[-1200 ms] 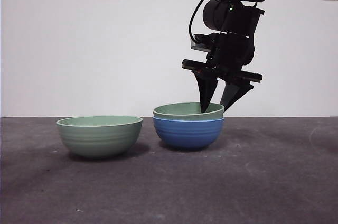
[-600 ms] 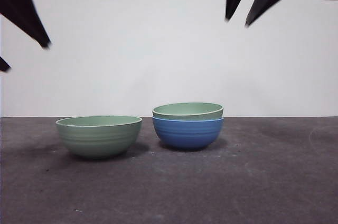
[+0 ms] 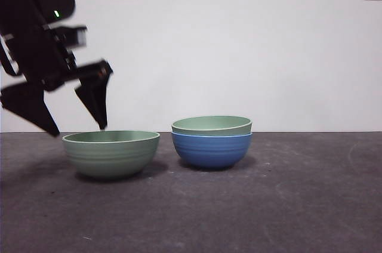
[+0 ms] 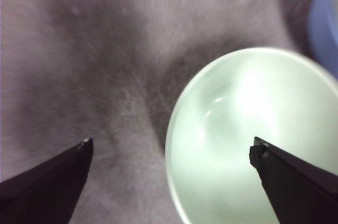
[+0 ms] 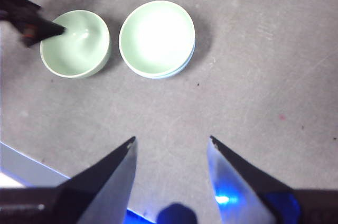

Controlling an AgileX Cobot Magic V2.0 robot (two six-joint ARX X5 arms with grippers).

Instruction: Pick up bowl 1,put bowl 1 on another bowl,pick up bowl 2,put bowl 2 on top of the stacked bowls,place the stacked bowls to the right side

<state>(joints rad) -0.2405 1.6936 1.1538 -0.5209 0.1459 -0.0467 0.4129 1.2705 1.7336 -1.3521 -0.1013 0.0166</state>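
The left gripper [image 3: 77, 129], jaws spread, straddles the lone ribbed green bowl's [image 3: 111, 153] rim; right gripper [image 5: 171, 147] gapes empty.

- Front view: low, near tabletop [image 3: 286, 205] height, looking level toward a white wall; bowls stand close.
- Left wrist view: close above the tabletop, looking down at the lone pale green ribbed bowl [image 4: 253, 139].
- Right wrist view: high overhead, facing down; shares that bowl [image 5: 75, 43] and the green-in-blue bowl stack [image 5: 157, 39] with the front view.
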